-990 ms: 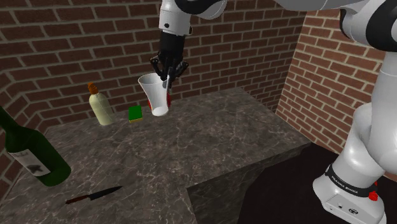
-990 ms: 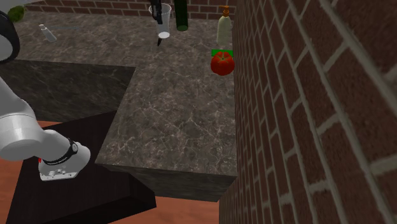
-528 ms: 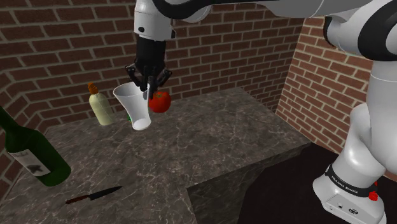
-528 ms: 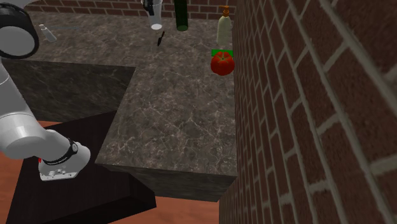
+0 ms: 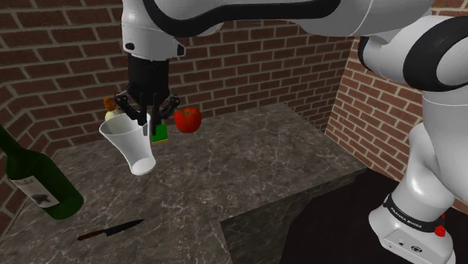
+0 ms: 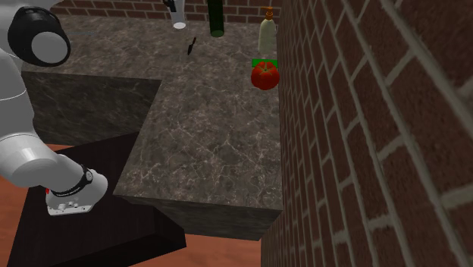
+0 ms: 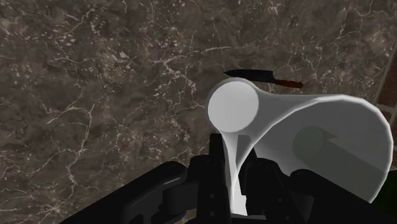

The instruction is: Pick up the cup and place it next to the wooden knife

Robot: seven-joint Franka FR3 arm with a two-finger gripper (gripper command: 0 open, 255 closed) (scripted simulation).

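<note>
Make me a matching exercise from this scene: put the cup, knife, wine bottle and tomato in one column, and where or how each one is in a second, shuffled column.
Things:
1. cup
2. knife
3. wine bottle
4. tomato

States:
A. lying flat on the countertop
B. red, beside the green block
C. clasped by the gripper, in the air above the countertop
D. dark green, standing at the shoulder view's left edge

Pairs: 1-C, 2-A, 3-D, 4-B
</note>
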